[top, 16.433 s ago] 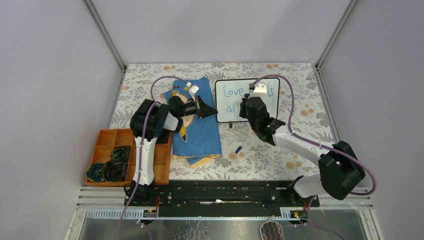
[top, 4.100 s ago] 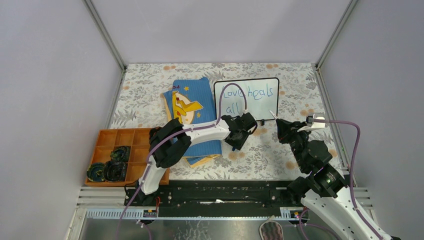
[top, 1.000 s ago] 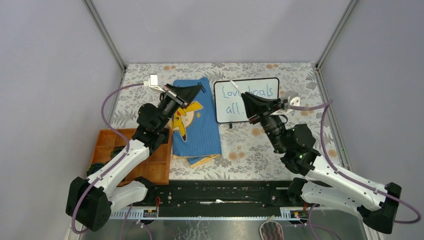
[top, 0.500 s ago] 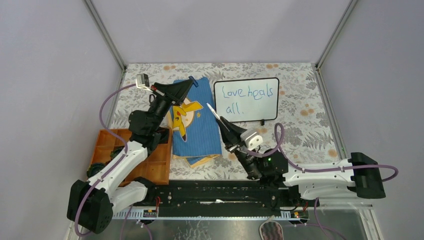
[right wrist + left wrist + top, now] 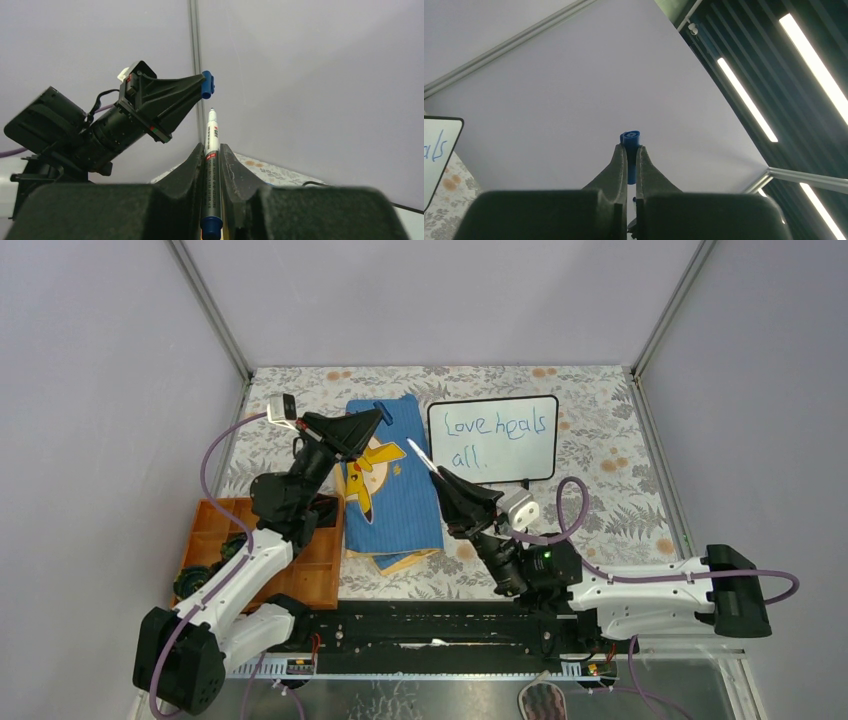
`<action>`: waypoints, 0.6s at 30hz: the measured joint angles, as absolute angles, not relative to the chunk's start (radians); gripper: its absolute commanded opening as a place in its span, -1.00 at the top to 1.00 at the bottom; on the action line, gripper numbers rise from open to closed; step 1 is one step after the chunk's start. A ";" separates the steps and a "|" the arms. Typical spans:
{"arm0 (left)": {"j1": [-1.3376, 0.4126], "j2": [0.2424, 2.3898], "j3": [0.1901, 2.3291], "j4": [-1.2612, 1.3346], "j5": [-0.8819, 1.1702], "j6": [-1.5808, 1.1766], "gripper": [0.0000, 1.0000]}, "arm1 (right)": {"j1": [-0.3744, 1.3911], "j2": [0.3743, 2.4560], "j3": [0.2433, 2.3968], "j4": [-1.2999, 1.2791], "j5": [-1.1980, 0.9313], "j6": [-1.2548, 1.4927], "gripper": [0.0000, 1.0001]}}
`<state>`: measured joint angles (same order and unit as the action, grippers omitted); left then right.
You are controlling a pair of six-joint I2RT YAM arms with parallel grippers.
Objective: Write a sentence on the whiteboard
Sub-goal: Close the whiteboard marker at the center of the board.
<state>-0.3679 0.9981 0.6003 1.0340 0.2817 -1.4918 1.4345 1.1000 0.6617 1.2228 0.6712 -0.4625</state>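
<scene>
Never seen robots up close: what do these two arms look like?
The left arm and right arm are white links with black joints; a purple cable loops along each. The left end effector and right end effector are black wedges tapering to two slim fingers.

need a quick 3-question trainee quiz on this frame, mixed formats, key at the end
1. Multiple choice: the left gripper is shut on A) a blue cap, B) an eraser, C) nothing.
2. True or false: the marker in the right gripper has its tip covered.
3. Fill in: the sentence on the whiteboard reads "Love ___ all".
Key: 1 A. 2 false, the tip is bare. 3 heals.
</scene>
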 measured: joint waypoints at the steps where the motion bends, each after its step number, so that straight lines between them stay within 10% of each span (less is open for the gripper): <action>1: -0.368 0.997 0.600 1.040 0.285 -1.495 1.00 | 1.435 1.106 0.671 1.226 0.666 -0.461 1.00; 18: -0.368 0.983 0.585 1.069 0.311 -1.540 1.00 | 1.435 1.183 0.728 1.250 0.617 -0.451 1.00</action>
